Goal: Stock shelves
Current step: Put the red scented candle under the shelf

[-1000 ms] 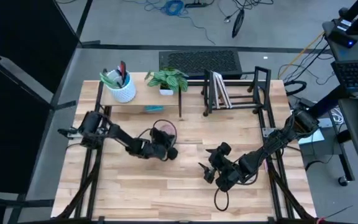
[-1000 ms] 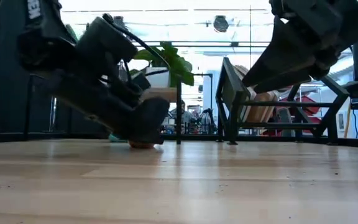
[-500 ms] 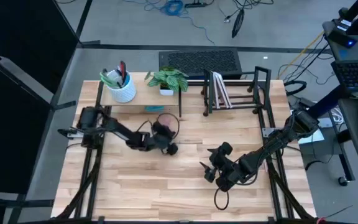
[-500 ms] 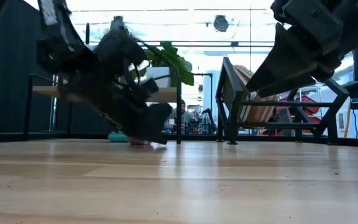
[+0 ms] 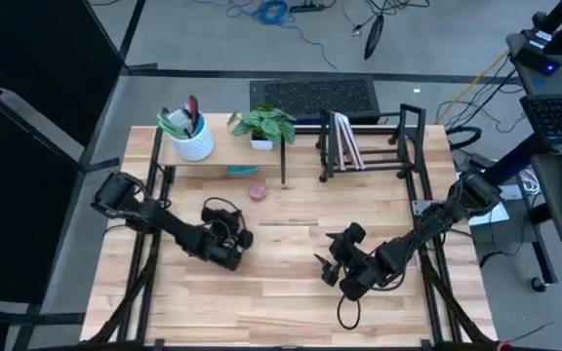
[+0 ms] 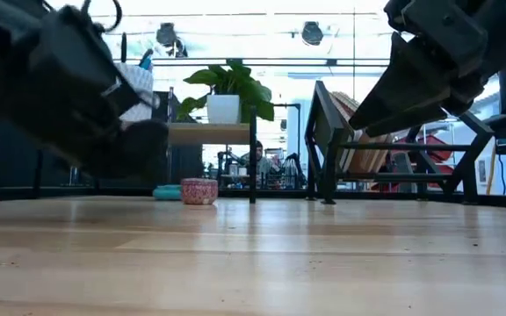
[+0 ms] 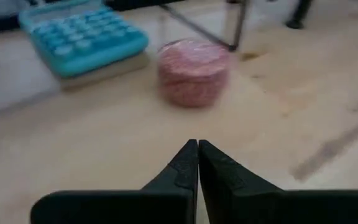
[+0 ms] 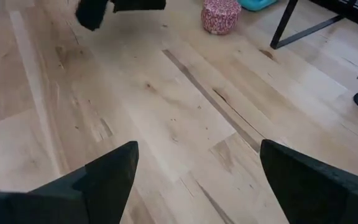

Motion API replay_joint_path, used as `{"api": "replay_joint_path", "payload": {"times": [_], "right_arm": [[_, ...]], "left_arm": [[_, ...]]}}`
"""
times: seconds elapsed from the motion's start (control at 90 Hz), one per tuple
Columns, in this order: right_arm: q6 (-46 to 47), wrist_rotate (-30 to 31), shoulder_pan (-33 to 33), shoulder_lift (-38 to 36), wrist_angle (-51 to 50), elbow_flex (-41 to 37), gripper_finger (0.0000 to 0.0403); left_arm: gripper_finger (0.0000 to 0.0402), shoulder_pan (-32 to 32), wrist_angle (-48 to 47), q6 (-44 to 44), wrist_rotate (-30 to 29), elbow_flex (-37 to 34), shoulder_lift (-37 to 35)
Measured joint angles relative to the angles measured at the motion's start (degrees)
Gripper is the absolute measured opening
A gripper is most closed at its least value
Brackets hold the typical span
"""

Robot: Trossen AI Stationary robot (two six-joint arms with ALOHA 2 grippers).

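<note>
A small pink cup (image 5: 257, 192) stands upright on its base on the table, just in front of the pale-wood shelf (image 5: 224, 148) and beside a teal calculator (image 7: 82, 37) that lies flat under the shelf's front edge. My left gripper (image 7: 197, 154) is shut and empty, near and left of the cup (image 7: 193, 71), pointing at it. The black wire rack (image 5: 371, 146) stands at the far right with books (image 5: 343, 141) leaning between its dividers. My right gripper (image 8: 197, 168) hangs open over the table's near right, touching nothing.
A white pot of pens (image 5: 189, 138) and a potted plant (image 5: 262, 125) stand on the shelf top. The shelf's thin black leg (image 5: 283, 174) rises just right of the cup. Bare wood lies between the two grippers and along the near edge.
My left gripper has stopped pushing the pink cup and drawn back toward the table's near left. It had first pushed the cup toward the shelf. The cup now stands alone on the table in front of the shelf.
</note>
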Motion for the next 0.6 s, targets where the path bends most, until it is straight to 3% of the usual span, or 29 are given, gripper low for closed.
{"api": "replay_joint_path", "payload": {"times": [0.089, 0.289, 0.6], "right_arm": [[0.45, -0.03, 0.07, 0.0, -0.01, 0.0, 0.032], [1.25, 0.03, 0.13, 0.0, 0.02, 0.0, 0.032], [1.04, 0.05, 0.13, 0.0, -0.05, 0.0, 0.032]], "left_arm": [[0.0, 2.76, 5.06, 2.21, -0.01, -0.41, 1.15], [0.0, 7.68, 25.07, 24.84, 4.24, -0.27, 4.27], [0.0, 16.61, 31.29, 33.07, 9.18, -0.31, 7.48]]}}
